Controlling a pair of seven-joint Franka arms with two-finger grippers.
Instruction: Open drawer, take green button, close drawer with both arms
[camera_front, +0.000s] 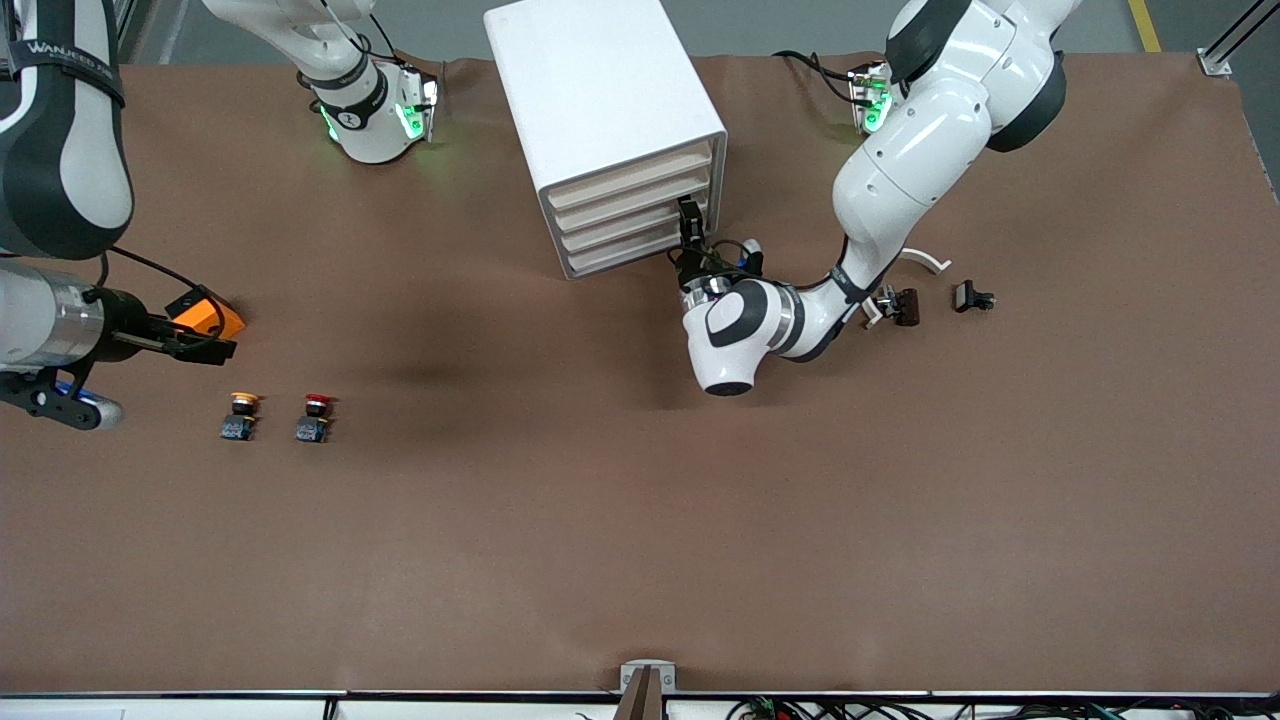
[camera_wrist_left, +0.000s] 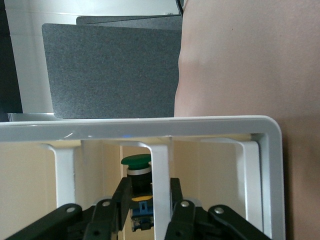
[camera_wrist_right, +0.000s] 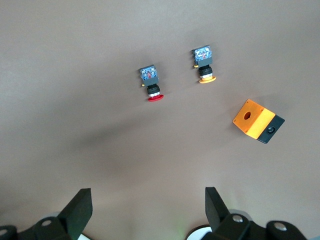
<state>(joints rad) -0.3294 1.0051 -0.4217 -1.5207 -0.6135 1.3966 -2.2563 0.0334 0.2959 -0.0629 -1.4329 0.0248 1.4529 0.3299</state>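
Note:
The white cabinet (camera_front: 600, 90) stands toward the robots' side of the table, its four cream drawers looking shut. My left gripper (camera_front: 690, 215) is at the cabinet's front, level with a lower drawer (camera_front: 620, 228), at the end toward the left arm. In the left wrist view my left gripper (camera_wrist_left: 149, 189) has its fingers (camera_wrist_left: 122, 197) either side of a white edge (camera_wrist_left: 161, 165), one finger apart from it. The green-capped button (camera_wrist_left: 136, 161) shows inside, partly hidden by that edge. My right gripper (camera_front: 222, 348) moves open over the table at the right arm's end; it (camera_wrist_right: 148, 200) holds nothing.
A red-capped button (camera_front: 317, 416) and a yellow-orange-capped one (camera_front: 240, 415) lie near the right gripper, beside an orange and black box (camera_front: 208, 316). Small black parts (camera_front: 905, 305) and a white curved piece (camera_front: 925, 260) lie by the left arm.

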